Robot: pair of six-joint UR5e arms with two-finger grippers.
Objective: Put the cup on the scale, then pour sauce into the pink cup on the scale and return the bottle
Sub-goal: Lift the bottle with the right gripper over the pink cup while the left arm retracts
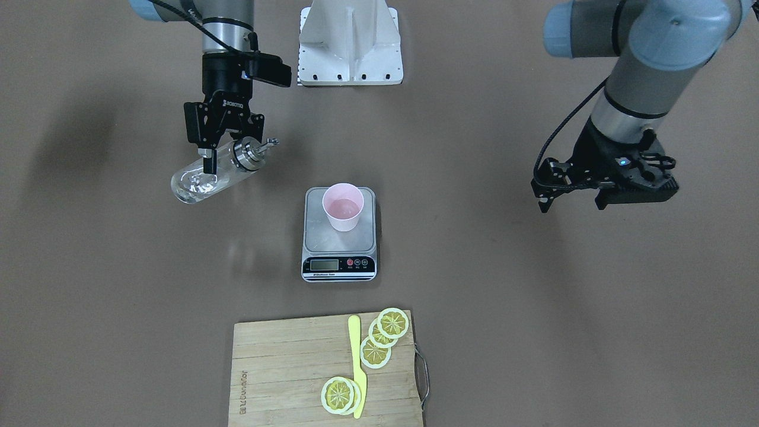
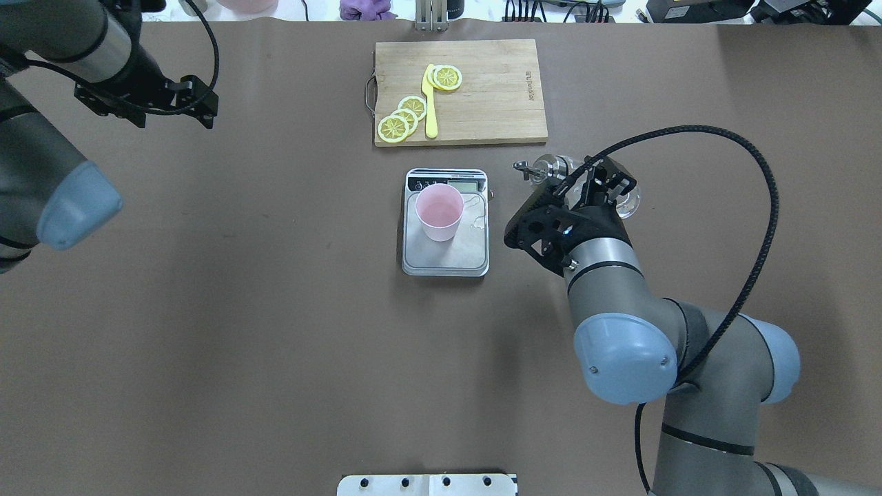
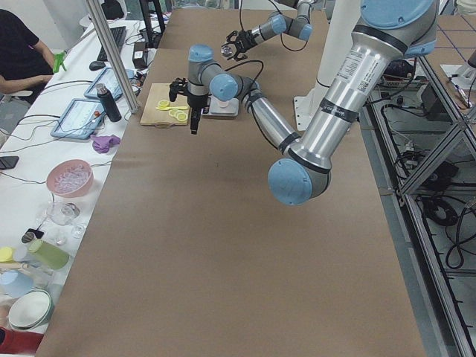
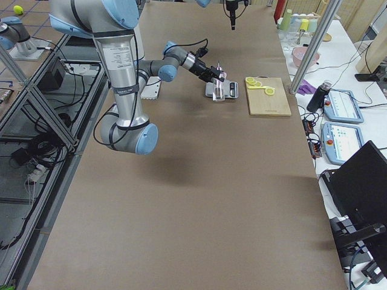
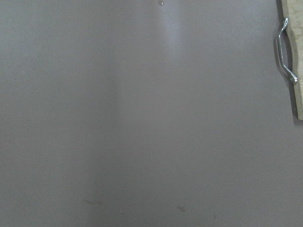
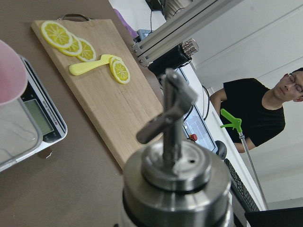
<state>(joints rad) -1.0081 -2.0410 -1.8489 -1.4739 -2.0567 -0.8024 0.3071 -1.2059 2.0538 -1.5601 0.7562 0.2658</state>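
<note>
The pale pink cup (image 1: 343, 206) stands upright on the steel platform of the scale (image 1: 339, 264), toward its back. It also shows in the overhead view (image 2: 439, 210) on the scale (image 2: 448, 260). My right gripper (image 1: 216, 163) is shut on the clear glass bottle (image 1: 194, 182). It holds the bottle tilted above the table beside the scale, with the metal pourer cap (image 1: 249, 151) pointing toward the scale but short of the cup. The cap fills the lower middle of the right wrist view (image 6: 173, 165). My left gripper (image 1: 542, 187) is open and empty, well off to the other side.
A wooden cutting board (image 1: 284, 367) with lemon slices (image 1: 392, 323) and a yellow knife (image 1: 357, 367) lies beyond the scale. The robot's base plate (image 1: 350, 53) is at the near edge. The board's metal handle (image 5: 285, 52) shows in the left wrist view.
</note>
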